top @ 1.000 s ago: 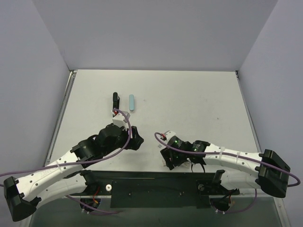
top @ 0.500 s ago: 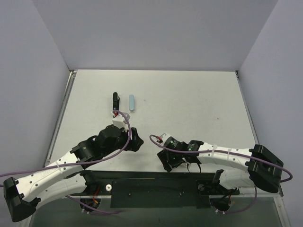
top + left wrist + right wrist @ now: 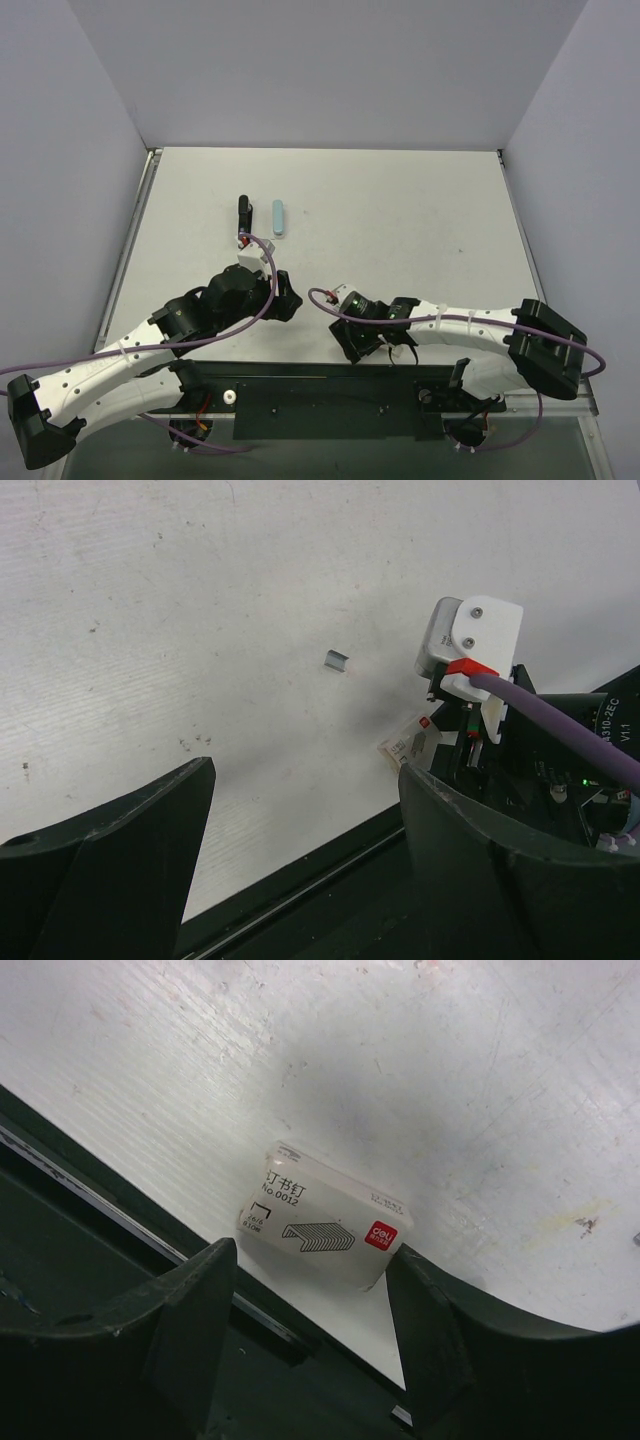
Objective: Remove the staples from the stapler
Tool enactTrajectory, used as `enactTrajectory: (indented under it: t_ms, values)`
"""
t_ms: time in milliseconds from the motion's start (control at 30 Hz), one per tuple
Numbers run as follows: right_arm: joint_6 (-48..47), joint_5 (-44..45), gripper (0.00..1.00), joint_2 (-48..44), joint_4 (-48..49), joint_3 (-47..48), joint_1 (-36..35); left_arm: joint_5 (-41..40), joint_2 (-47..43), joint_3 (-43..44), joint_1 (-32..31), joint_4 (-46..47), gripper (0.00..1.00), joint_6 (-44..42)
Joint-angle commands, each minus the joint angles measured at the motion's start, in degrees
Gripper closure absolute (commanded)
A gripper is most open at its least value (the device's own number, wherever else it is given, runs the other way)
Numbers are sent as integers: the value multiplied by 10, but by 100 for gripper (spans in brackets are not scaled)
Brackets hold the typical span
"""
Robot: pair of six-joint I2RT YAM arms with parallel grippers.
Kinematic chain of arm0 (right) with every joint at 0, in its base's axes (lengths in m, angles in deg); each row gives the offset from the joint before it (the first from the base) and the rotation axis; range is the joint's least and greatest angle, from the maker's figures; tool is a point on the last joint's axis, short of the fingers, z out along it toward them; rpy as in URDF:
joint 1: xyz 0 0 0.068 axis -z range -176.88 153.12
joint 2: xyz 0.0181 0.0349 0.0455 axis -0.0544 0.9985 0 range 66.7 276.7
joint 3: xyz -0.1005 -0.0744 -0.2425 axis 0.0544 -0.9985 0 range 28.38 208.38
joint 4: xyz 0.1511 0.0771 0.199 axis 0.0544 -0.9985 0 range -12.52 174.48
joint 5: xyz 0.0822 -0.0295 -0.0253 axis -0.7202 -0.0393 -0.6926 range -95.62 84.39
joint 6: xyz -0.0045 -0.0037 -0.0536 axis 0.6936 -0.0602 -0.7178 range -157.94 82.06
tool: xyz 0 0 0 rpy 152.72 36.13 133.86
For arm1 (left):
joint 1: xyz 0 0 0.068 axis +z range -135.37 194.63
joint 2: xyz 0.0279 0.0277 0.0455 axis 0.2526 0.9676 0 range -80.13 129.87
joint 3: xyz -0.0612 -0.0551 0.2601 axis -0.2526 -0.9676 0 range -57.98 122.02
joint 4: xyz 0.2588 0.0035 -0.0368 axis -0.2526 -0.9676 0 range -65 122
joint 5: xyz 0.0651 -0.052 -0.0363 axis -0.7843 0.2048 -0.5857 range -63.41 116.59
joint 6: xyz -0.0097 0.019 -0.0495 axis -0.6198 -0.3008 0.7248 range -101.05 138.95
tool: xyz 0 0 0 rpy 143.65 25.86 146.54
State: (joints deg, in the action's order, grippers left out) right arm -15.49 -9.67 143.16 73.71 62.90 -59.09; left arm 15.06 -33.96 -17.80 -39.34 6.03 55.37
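Down at the table's [image 3: 400, 200] near edge, the staple box [image 3: 320, 1222] lies flat between the 2 fingers of the right gripper [image 3: 312, 1252], a corner by each fingertip. The jaws stand apart around it, but I cannot tell whether the pads press on it. The left gripper [image 3: 305, 775] hovers over the table with its jaws spread wide and nothing between them. 1 loose staple [image 3: 334, 660] lies ahead of it, well clear of the fingers.

Far from both grippers, toward the back left, a pale blue bar [image 3: 278, 217] that looks like the stapler lies parallel to a slim black bar [image 3: 242, 208], just apart from it. Both are too small to make out further. The box is small and whitish, printed with a drawing of staples, a red logo patch and "No.0012".

Compared with 1 second ago, the right wrist has slid left and nearer the edge, with its elbow drawn in. The left arm has barely shifted, and the 2 bars lie where they did.
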Motion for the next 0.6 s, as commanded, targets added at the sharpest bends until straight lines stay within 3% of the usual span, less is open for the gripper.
enactTrajectory:
  t_ms: [0, 567]
  values:
    - [6, 26, 45, 25, -5, 19, -13, -5, -4, 9, -3, 1, 15, 1]
    - [48, 96, 49, 155, 36, 129, -55, -17, -35, 21, -3, -29, 15, 0]
